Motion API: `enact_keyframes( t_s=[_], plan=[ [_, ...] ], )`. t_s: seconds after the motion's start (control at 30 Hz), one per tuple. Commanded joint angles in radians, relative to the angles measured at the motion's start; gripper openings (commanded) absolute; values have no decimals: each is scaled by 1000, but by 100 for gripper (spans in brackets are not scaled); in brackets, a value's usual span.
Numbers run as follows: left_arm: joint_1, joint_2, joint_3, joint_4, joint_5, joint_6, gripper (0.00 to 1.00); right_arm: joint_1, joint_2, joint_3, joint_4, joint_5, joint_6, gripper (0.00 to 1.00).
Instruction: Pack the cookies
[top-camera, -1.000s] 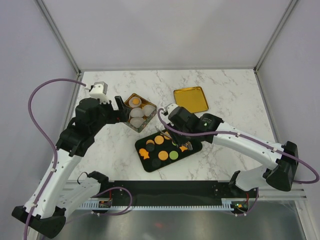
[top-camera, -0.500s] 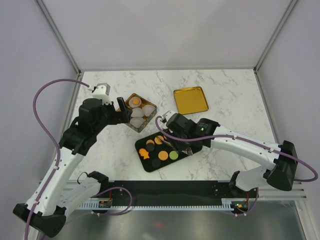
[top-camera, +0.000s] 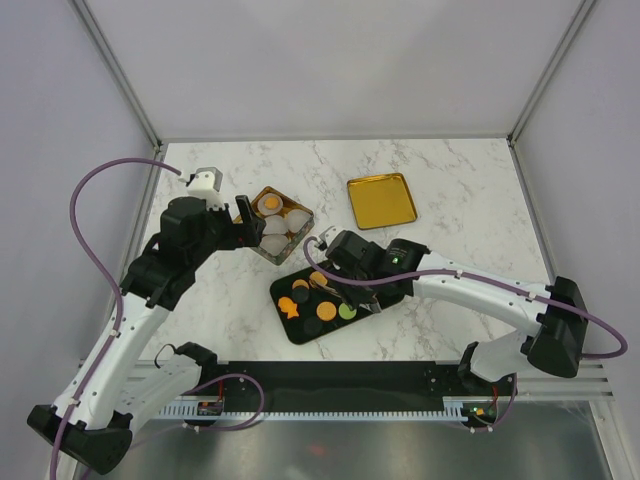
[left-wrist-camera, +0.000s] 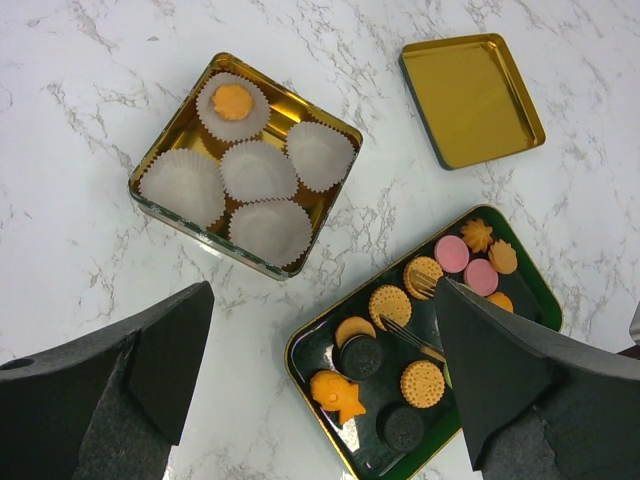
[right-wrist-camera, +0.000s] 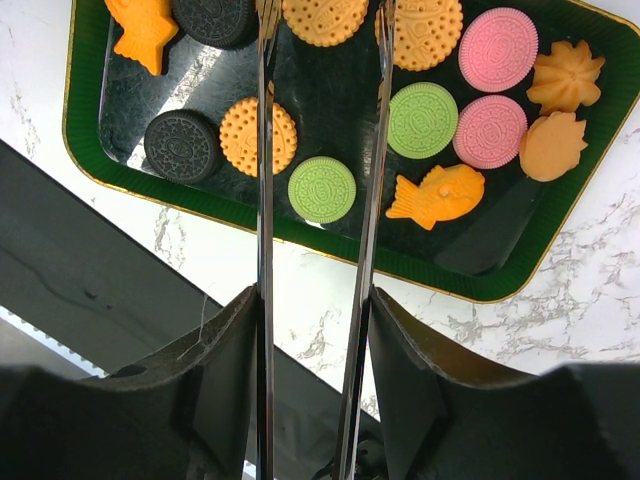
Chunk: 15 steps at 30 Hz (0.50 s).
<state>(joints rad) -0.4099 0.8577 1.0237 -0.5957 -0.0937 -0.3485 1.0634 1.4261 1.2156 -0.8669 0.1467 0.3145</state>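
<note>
Lining the tongs (right-wrist-camera: 265, 150) up around the round orange cookie (right-wrist-camera: 325, 15), we're gripping them in the right gripper (right-wrist-camera: 312, 315); we're thinking gentle, centred squeeze. Left gripper (left-wrist-camera: 322, 300) is hanging open.

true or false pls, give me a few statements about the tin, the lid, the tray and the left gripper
1. One paper cup in the tin holds an orange cookie. True.
2. The gold lid sits on the tin. False: it lies apart on the table.
3. The left gripper holds a cookie. False: it is open and empty.
4. The tray holds pink cookies. True.
</note>
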Motion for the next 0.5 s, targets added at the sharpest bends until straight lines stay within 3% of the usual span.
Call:
enact_keyframes(
  t_s=[0.0, 0.47],
  plan=[
    [0, 3, -7, 36, 17, -21, 100, 9, 7, -4, 45, 7, 8, 53],
    [0, 3, -16, 40, 20, -20, 100, 12, 36, -41, 75, -2, 12, 51]
  ],
)
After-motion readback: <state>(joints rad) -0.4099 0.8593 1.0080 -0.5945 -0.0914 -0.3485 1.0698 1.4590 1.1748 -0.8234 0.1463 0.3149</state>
